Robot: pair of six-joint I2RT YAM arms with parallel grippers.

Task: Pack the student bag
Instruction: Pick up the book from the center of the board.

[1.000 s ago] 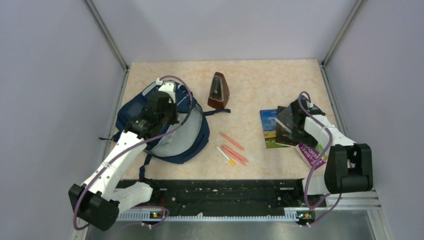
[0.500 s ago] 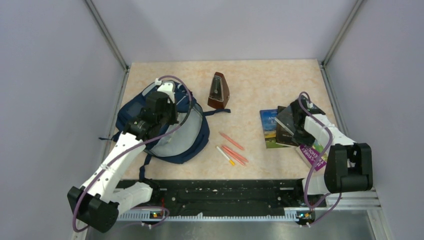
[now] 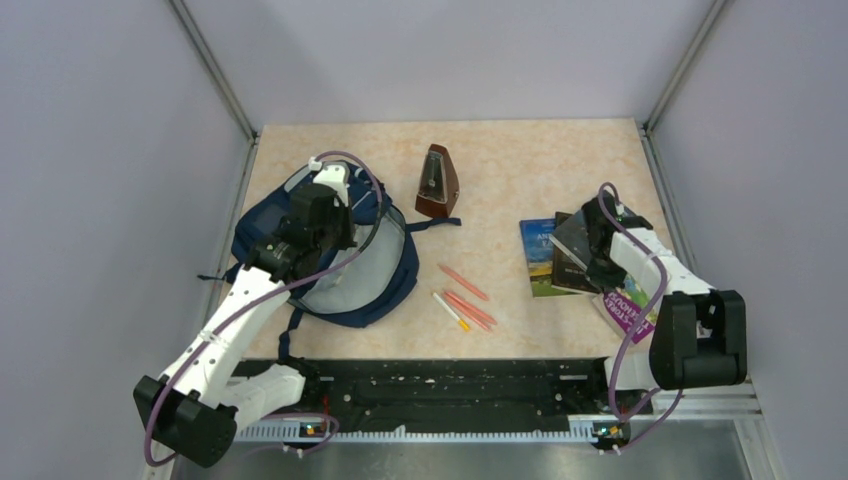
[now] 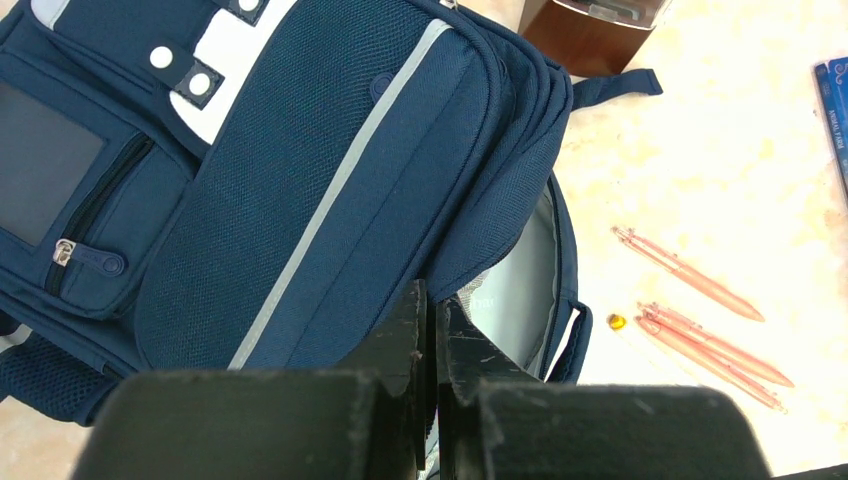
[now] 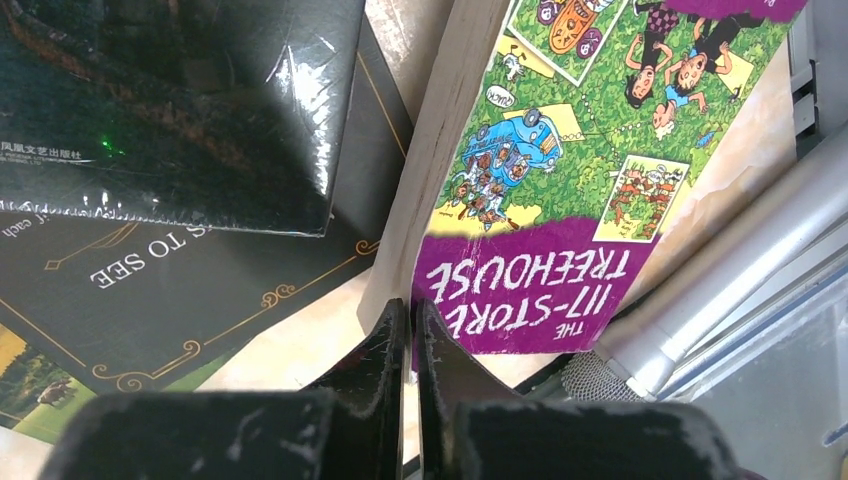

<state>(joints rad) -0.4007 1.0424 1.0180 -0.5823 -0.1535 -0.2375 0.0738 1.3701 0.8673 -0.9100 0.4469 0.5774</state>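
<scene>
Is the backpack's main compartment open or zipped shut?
Open: the student bag gapes, its pale grey lining showing.

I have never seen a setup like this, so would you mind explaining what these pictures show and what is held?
These are two robot arms, left and right, bolted at the near edge of the table, each ending in a two-finger gripper. The wide picture comes from a fixed camera above and behind them; the other two come from wrist cameras. On it are a navy student bag, a wooden metronome, several pens and a few books. The left gripper is shut at the bag's open rim, apparently pinching fabric. The right gripper is shut at the purple book's corner; whether it grips anything is unclear.
</scene>
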